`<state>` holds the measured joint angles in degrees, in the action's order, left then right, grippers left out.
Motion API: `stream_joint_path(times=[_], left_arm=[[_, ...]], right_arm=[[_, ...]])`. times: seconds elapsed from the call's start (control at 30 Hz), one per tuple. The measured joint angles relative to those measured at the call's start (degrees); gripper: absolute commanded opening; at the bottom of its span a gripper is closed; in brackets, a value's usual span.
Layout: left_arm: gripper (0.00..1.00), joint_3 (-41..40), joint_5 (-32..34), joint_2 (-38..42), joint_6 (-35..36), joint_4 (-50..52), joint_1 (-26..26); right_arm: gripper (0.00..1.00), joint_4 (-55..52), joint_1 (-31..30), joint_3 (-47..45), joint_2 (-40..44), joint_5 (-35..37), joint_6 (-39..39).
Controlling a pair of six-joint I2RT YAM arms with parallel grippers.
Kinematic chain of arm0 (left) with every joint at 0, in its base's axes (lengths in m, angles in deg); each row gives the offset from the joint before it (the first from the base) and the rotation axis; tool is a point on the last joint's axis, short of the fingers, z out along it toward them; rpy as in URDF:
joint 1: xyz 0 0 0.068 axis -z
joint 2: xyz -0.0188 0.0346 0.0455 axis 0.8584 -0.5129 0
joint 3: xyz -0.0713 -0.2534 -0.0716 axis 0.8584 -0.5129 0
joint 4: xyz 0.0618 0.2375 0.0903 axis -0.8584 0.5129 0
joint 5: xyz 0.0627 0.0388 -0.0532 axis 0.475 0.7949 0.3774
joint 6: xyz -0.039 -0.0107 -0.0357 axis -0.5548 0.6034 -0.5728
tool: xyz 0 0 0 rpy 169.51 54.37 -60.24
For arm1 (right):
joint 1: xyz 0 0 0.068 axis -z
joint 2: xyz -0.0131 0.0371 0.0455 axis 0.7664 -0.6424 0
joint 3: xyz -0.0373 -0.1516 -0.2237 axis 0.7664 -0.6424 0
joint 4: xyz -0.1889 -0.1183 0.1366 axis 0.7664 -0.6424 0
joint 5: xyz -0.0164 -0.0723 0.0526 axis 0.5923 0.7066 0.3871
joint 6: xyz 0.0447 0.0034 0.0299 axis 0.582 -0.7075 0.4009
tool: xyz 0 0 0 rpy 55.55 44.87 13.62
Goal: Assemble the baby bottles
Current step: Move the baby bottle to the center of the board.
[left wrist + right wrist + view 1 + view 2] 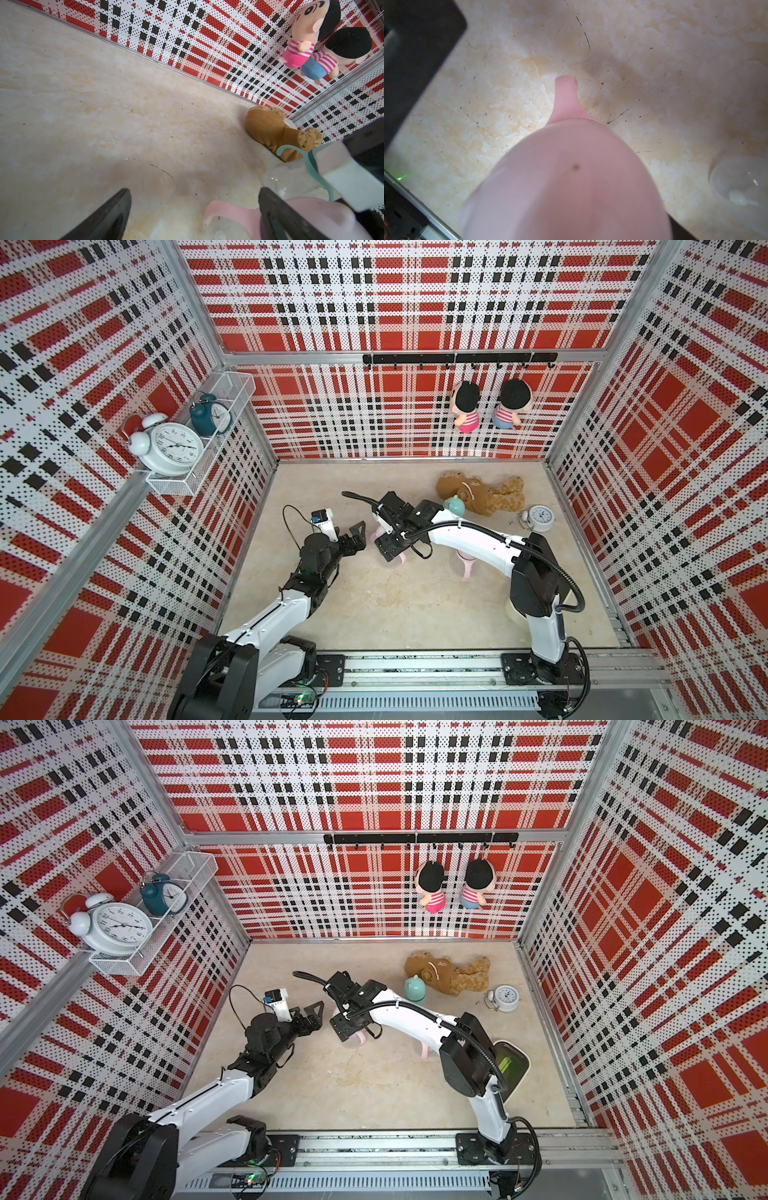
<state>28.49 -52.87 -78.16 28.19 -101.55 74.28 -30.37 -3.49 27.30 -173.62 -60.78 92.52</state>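
Note:
A baby bottle with a pink eared cap [571, 176] and a pink handle ring [228, 209] stands mid-table, mostly under my right gripper [388, 546]. In the right wrist view the cap fills the lower middle of the frame and hides most of the fingers. My left gripper [193, 207] is open just left of it, and the pink handle lies beyond its fingertips. In both top views a second bottle with a pink handle [466, 566] stands under the right forearm. A mint cap [455, 506] sits behind. A teal handle ring [311, 166] and a clear bottle [291, 180] show in the left wrist view.
A brown teddy [482, 493] and a small white alarm clock [540, 517] lie at the back right. A tray [513, 1065] sits by the right arm's base. Two dolls [467, 406] hang on the back wall. A wire shelf [174, 485] with clocks is on the left wall.

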Motion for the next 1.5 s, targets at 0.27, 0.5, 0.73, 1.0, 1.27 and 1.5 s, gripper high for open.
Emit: stream_joint_path(times=[0.27, 0.5, 0.73, 1.0, 1.27, 1.5], left_arm=[[0.98, 0.0, 0.0, 0.0, 0.0, 0.0, -0.02], [0.98, 0.0, 0.0, 0.0, 0.0, 0.0, -0.02], [0.98, 0.0, -0.02, 0.0, 0.0, 0.0, -0.02], [0.98, 0.0, -0.02, 0.0, 0.0, 0.0, -0.02], [0.98, 0.0, -0.02, 0.0, 0.02, 0.0, -0.02], [0.98, 0.0, -0.17, 0.0, 0.0, 0.0, -0.02]], right_arm=[[0.84, 1.86, 0.0, -0.02, 0.0, 0.9, 0.04], [0.85, 4.52, 0.0, -0.68, 0.0, -0.02, -0.68], [0.76, 6.36, 0.0, -0.98, 0.0, -0.02, -0.9], [0.7, 8.48, 0.0, -2.08, 0.09, 0.48, -0.52], [0.68, 8.96, 0.2, -3.13, 0.83, 2.05, -0.72], [0.68, 8.35, 3.21, -4.92, 2.27, 4.46, -1.75]])
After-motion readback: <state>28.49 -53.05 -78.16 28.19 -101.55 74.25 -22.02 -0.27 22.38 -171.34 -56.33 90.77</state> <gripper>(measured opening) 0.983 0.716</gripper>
